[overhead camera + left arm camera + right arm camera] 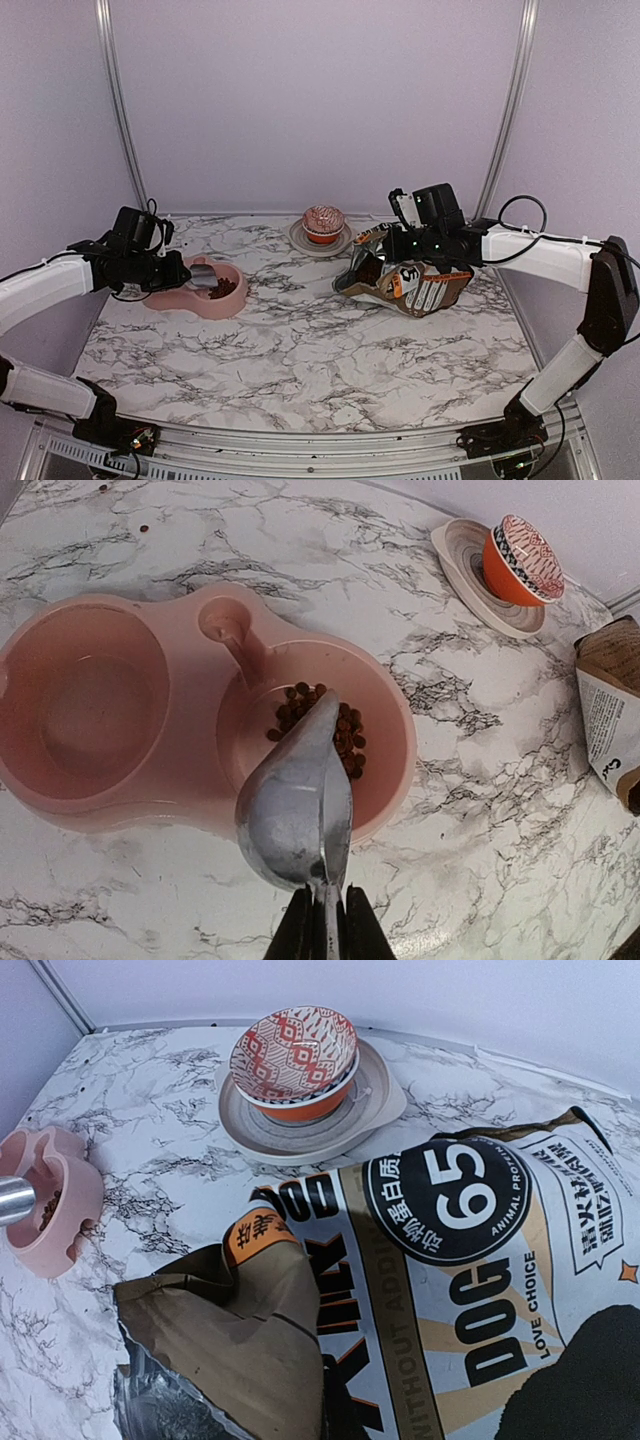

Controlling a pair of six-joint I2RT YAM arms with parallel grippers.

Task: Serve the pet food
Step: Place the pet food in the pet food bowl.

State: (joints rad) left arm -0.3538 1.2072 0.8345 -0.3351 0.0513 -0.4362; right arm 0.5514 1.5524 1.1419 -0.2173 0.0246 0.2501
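The pet food [322, 726] is a small heap of dark reddish-brown kibble in the right well of a pink double bowl [190, 780]; its left well holds nothing. My left gripper [326, 932] is shut on the handle of a metal scoop [295, 815]. The scoop is rolled onto its side above that well, its tip at the kibble. In the top view the left gripper [172, 272] sits over the left part of the pink bowl [232, 306]. My right gripper [393, 262] is shut on the upper edge of the opened dog food bag [420, 285]. The bag [440, 1290] hides its fingers.
An orange patterned bowl [294, 1058] stands on a grey plate [380, 1100] at the back centre, between the pink bowl and the bag. Two stray pellets [143, 527] lie on the marble beyond the pink bowl. Walls close the table at the back and sides.
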